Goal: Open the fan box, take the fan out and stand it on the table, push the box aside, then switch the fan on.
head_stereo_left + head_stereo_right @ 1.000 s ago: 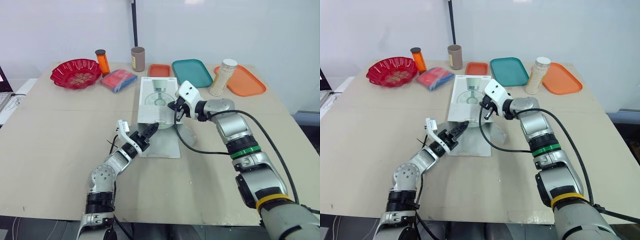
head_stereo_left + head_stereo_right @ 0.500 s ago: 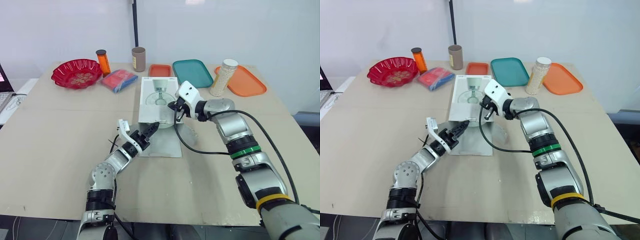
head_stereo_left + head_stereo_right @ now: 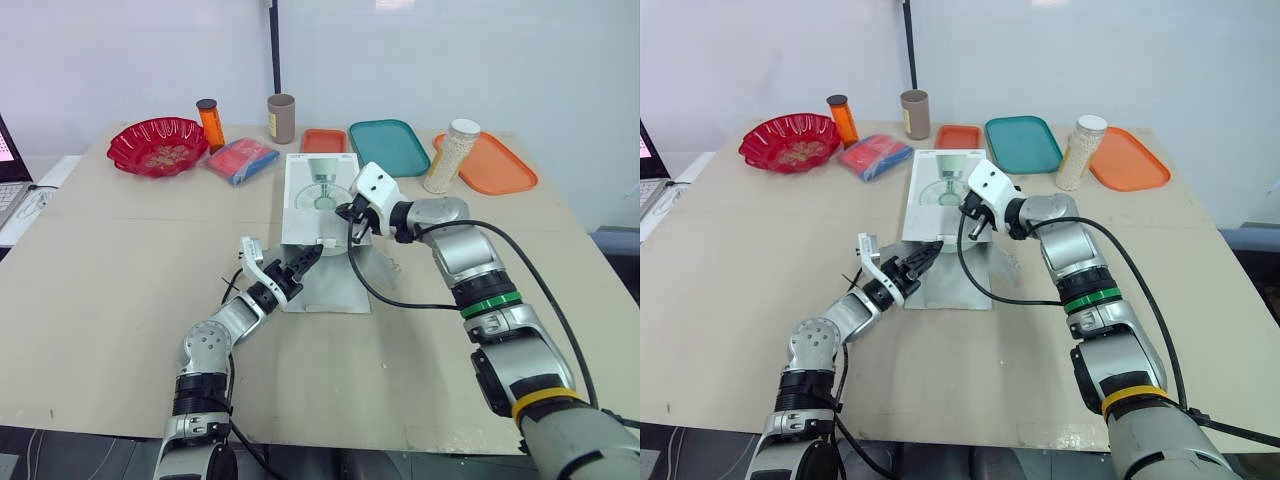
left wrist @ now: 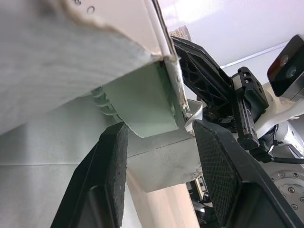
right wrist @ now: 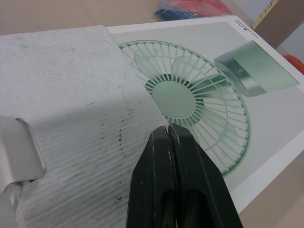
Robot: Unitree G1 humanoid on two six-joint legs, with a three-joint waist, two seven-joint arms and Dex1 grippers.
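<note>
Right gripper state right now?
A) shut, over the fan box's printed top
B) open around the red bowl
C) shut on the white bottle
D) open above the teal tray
A: in the right wrist view the right gripper has its two fingers pressed together with nothing between them, over the fan picture on the fan box.

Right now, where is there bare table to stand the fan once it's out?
Free: table left of the fan box, nearer than the red bowl; and the right side, nearer than the orange tray. Crowded: the far edge between them.
</note>
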